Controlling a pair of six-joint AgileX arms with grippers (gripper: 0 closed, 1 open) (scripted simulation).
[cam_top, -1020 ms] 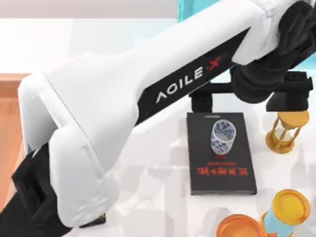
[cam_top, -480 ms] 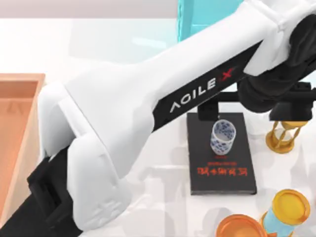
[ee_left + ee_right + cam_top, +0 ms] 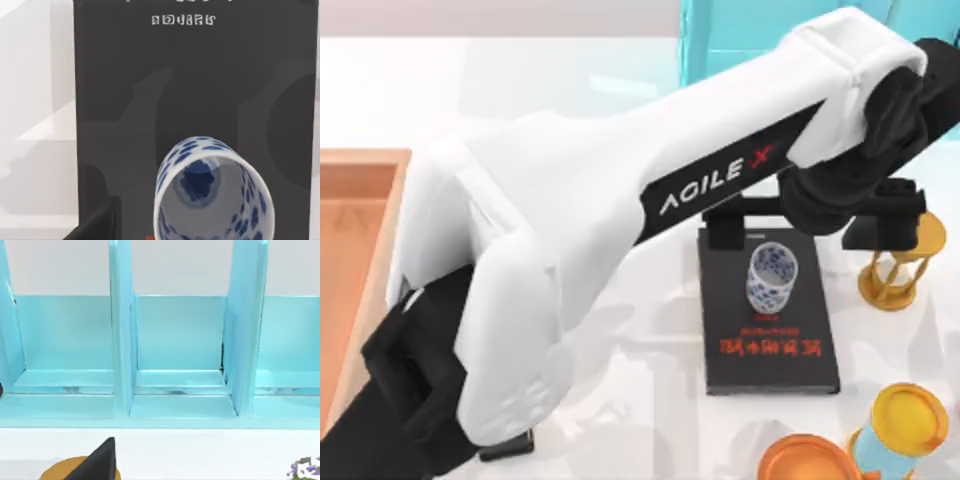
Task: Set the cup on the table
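The cup (image 3: 772, 275) is white with a blue pattern and stands upright on a black book (image 3: 770, 345) with red lettering. The book lies on the white table (image 3: 650, 370). My left arm reaches across from the lower left. Its left gripper (image 3: 805, 225) hangs open over the book's far end, just behind the cup, with one finger (image 3: 725, 230) on each side and nothing held. The left wrist view looks down into the cup (image 3: 215, 192) on the book (image 3: 200, 90), with one finger (image 3: 95, 225) at the edge. A dark part of my right gripper (image 3: 97, 462) shows in its wrist view.
A gold hourglass (image 3: 895, 265) stands right of the book. A yellow-topped light-blue cylinder (image 3: 905, 425) and an orange round thing (image 3: 805, 460) sit at the front right. A wooden tray (image 3: 355, 250) lies at the left. A light-blue rack (image 3: 180, 350) stands at the back.
My left gripper has come closer to the cup and then shifted slightly left, still open. The cup and book have not moved.
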